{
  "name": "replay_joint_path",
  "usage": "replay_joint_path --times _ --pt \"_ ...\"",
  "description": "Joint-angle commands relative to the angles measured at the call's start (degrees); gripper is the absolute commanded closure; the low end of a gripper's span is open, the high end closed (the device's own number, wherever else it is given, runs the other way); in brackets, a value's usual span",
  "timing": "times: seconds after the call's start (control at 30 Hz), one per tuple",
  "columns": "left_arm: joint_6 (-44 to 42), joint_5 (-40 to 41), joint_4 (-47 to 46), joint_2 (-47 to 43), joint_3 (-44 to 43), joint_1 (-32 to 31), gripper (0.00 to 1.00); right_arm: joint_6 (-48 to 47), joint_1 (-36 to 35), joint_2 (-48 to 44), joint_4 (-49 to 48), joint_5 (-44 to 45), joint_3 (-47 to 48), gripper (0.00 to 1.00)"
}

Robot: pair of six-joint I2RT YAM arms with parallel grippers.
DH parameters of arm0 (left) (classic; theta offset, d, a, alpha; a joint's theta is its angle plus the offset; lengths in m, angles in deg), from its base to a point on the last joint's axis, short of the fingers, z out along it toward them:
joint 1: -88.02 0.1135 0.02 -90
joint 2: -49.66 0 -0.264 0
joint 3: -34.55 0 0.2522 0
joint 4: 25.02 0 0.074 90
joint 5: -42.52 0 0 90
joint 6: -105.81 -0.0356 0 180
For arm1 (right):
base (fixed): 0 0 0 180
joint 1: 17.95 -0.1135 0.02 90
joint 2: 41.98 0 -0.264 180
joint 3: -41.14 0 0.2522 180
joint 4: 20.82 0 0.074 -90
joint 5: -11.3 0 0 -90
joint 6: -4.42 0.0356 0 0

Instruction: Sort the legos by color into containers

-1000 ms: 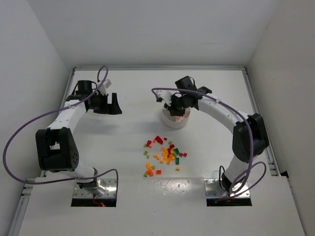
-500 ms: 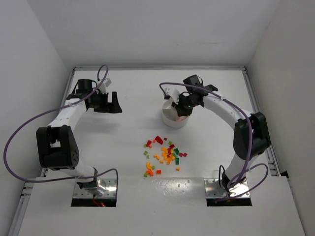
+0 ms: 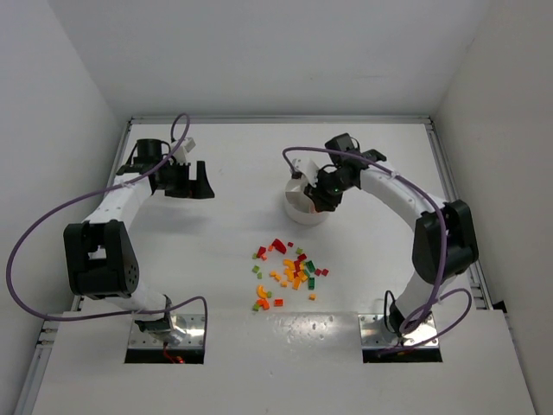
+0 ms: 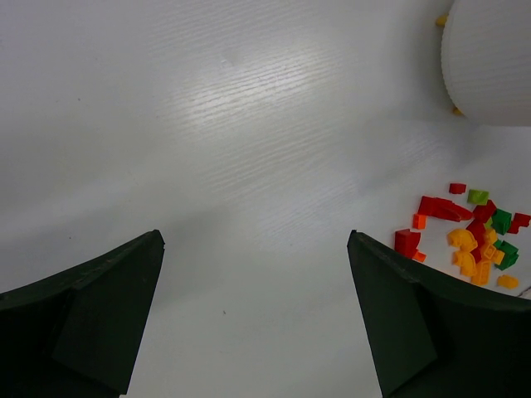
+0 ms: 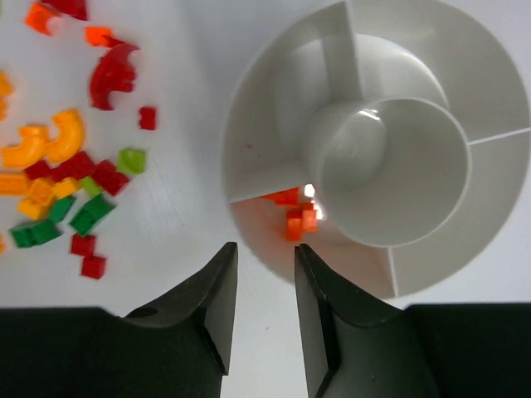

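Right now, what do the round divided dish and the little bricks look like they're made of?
Dish: probably moulded white plastic, smooth and semi-glossy, going by its thin, even walls and the bright highlights on them. Bricks: likely hard plastic with a glossy finish, given the saturated solid colours and crisp moulded edges.

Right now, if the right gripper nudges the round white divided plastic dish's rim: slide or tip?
Probably slides: the round white divided plastic dish looks thin-walled and holds only a few small red bricks, so likely light. The glossy white table offers little grip. Tipping seems less likely given its wide bowl, though its base is hidden.
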Motion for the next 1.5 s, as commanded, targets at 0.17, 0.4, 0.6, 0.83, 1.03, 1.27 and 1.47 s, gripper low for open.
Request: replay_joint_path --times 0.17,0.4,0.6,0.83,1.03,1.27,1.47 --pt "0.0 -1.0 -1.3 -0.8 -1.6 -0.1 0.01 2.4 -11.5 -5.9 4.6 -12.3 -3.3 0.69" --pt "0.0 -0.4 -2.4 -3.1 0.0 -0.1 0.01 12.3 -28.1 -7.0 -9.9 -6.1 -18.1 0.67" --pt "-0.6 0.1 -2.4 -6.5 2.9 -0.1 0.01 19.8 -34.8 -4.4 -20.3 0.0 -21.9 0.61" --pt "-1.8 2.4 -2.4 -8.4 4.8 -0.1 0.01 21.0 -39.8 -2.4 -24.3 2.7 -22.6 0.54" --pt "-2.3 1.9 -1.9 -8.4 4.8 1.7 0.01 21.6 -42.0 -1.8 -24.8 3.9 -23.6 0.53" --pt "-2.8 1.9 -1.9 -8.4 4.8 2.2 0.01 21.6 -43.7 0.5 -24.8 3.9 -23.6 0.52" --pt "-3.3 1.9 -1.9 -7.9 4.8 2.2 0.01 22.7 -44.3 2.2 -25.5 6.3 -23.0 0.52"
